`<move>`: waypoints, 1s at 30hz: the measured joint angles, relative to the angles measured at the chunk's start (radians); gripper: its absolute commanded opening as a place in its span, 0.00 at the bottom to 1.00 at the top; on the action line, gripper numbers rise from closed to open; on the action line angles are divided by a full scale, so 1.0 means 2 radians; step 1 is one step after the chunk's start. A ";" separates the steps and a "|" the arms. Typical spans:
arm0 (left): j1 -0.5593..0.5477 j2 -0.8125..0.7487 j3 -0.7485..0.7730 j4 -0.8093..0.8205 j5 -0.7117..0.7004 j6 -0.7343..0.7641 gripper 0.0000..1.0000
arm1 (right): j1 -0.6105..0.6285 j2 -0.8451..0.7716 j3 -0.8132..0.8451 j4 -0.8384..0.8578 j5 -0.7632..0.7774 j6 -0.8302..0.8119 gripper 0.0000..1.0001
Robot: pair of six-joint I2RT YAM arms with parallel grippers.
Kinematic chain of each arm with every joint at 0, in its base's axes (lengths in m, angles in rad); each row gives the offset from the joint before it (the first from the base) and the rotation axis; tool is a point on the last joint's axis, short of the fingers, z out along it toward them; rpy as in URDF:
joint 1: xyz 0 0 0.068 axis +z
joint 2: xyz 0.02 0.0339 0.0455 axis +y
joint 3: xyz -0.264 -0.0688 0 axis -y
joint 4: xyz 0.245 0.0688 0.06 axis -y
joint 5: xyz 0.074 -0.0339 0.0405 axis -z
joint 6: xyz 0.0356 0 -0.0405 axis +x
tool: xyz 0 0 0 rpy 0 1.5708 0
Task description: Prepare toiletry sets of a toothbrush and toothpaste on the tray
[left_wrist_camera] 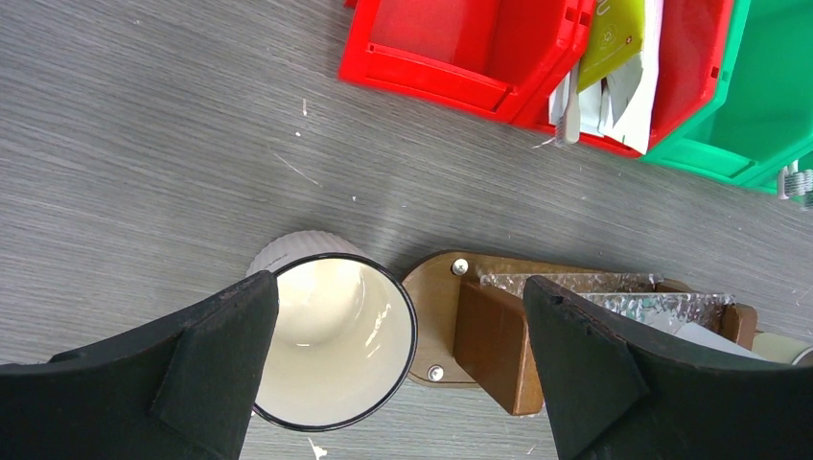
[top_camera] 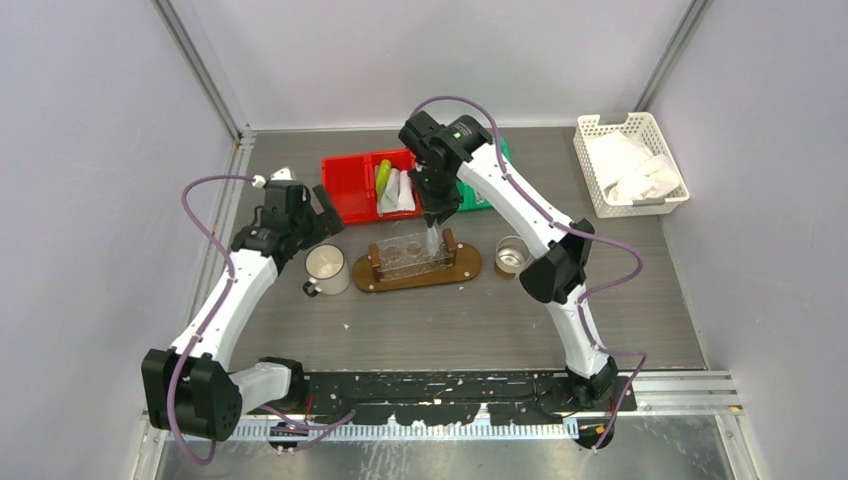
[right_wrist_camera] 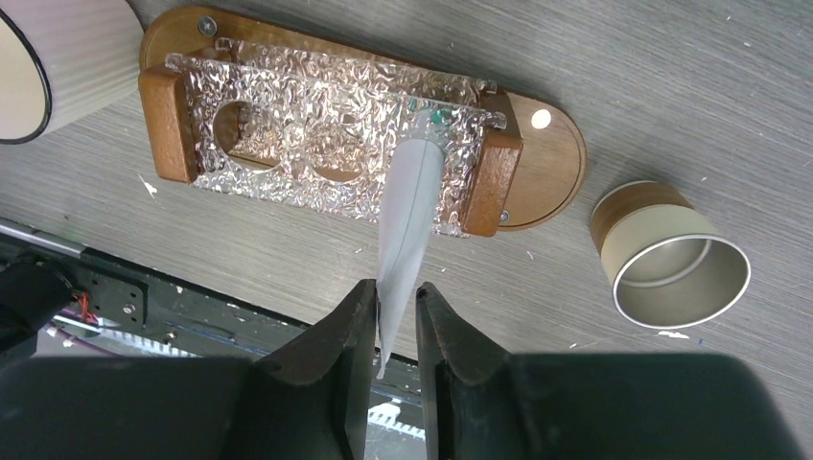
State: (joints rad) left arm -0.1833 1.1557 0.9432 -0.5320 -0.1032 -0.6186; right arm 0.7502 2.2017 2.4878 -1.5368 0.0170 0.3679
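A whitish toothpaste tube (right_wrist_camera: 410, 211) stands cap-down in the right hole of the foil-lined wooden tray (right_wrist_camera: 551, 153). Its flat tail rises between the fingers of my right gripper (right_wrist_camera: 395, 297). The jaws are slightly apart: the tail touches the left finger and a narrow gap shows at the right one. From above, that gripper (top_camera: 437, 215) hangs over the tray (top_camera: 468, 262). A yellow-green tube (top_camera: 383, 175) and a pale toothbrush (left_wrist_camera: 572, 101) lie in the red bin (top_camera: 350, 185). My left gripper (left_wrist_camera: 401, 285) hovers wide open and empty behind the mug, near the red bin's front left corner.
A white mug (top_camera: 326, 268) stands left of the tray and a metal cup (top_camera: 512, 255) right of it. A green bin (left_wrist_camera: 757, 96) adjoins the red one. A white basket (top_camera: 630, 165) with cloth sits at the back right.
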 measured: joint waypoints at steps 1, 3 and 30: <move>0.000 0.000 0.000 0.000 0.000 0.000 1.00 | -0.001 0.000 0.000 0.002 0.000 0.000 0.32; 0.000 0.001 0.000 0.000 0.000 0.000 1.00 | -0.002 0.000 0.000 0.006 0.000 0.000 0.33; 0.000 0.085 0.075 0.010 0.027 0.010 0.85 | -0.030 -0.242 -0.223 0.224 0.088 0.004 0.46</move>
State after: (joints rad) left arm -0.1833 1.3266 1.0927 -0.5121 -0.0486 -0.5983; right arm 0.6907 1.7172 2.0422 -1.0889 0.1936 0.3759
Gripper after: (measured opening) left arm 0.978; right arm 0.456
